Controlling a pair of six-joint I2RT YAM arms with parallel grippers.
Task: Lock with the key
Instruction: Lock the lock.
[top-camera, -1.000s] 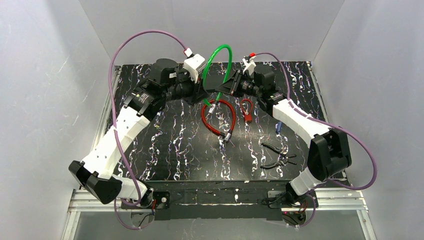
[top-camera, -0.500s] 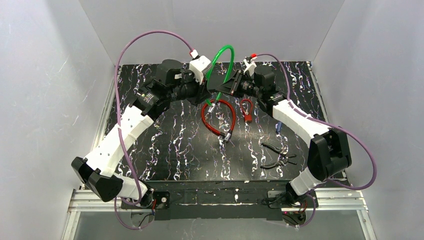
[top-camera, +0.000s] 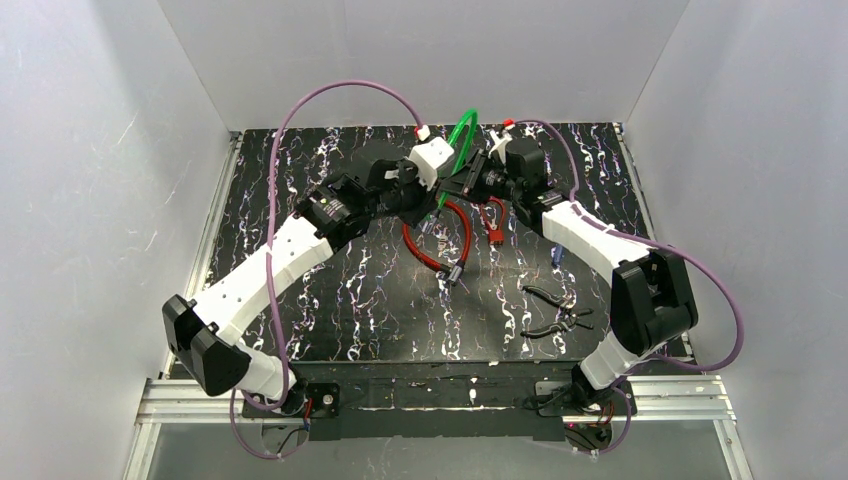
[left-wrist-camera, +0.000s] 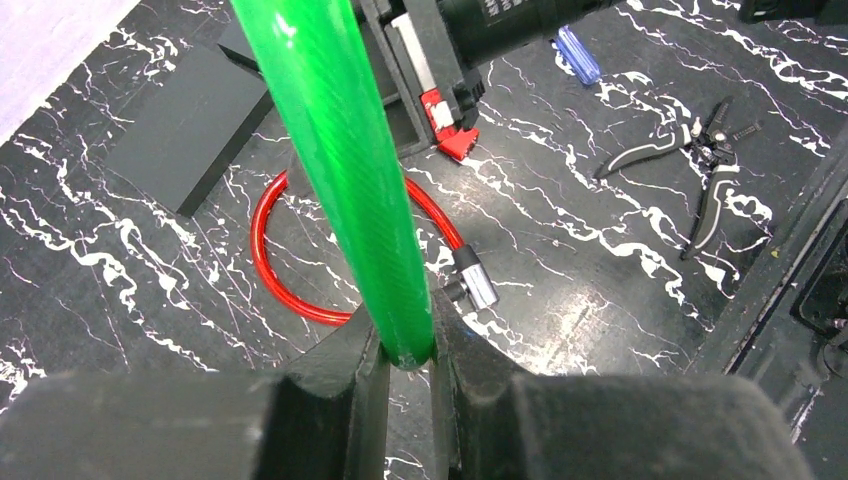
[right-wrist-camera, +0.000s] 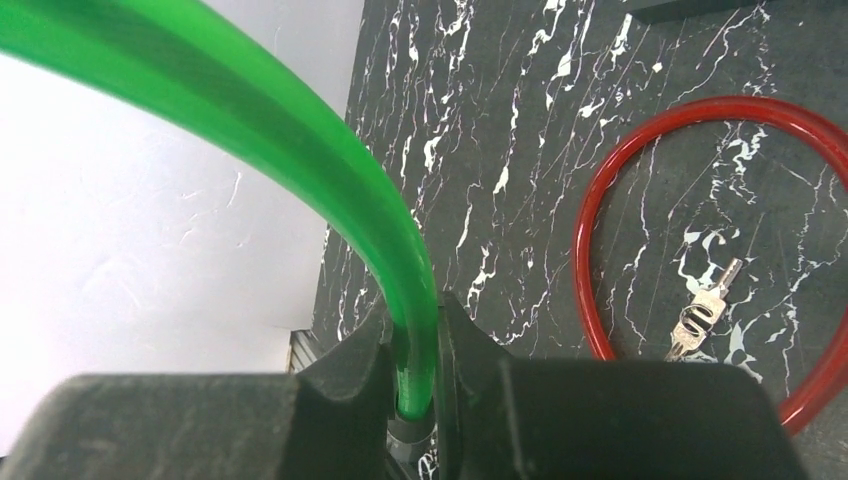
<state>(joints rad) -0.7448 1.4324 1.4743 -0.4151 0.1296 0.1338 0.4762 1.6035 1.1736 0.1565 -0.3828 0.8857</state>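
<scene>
Nearest the arm bases, the pliers (top-camera: 573, 318) lie on the table (top-camera: 330, 300), well apart from the work. Farther in, the red cable lock (right-wrist-camera: 740, 103) lies in a loop, and a bunch of keys (right-wrist-camera: 705, 305) shows inside its outline; neither gripper holds the keys, and whether they rest flat on the table cannot be told. Beyond this, above the far half of the table, both arms carry the green cable lock (left-wrist-camera: 350, 170). The left gripper (left-wrist-camera: 408, 350) is pinched on the cable near one end, and the right gripper (right-wrist-camera: 415, 390) is pinched on it near the other. Over the last second the left arm has swung right, toward the right gripper, which has held nearly the same position. The green cable, a wide arch a second ago, is now a narrow upright loop with its two gripped ends close together. This probably means the ends are being brought together for mating; the joint itself is hidden behind the fingers. The key step has not begun. Both grippers are occupied, so one must release the cable before the keys can be picked up.
</scene>
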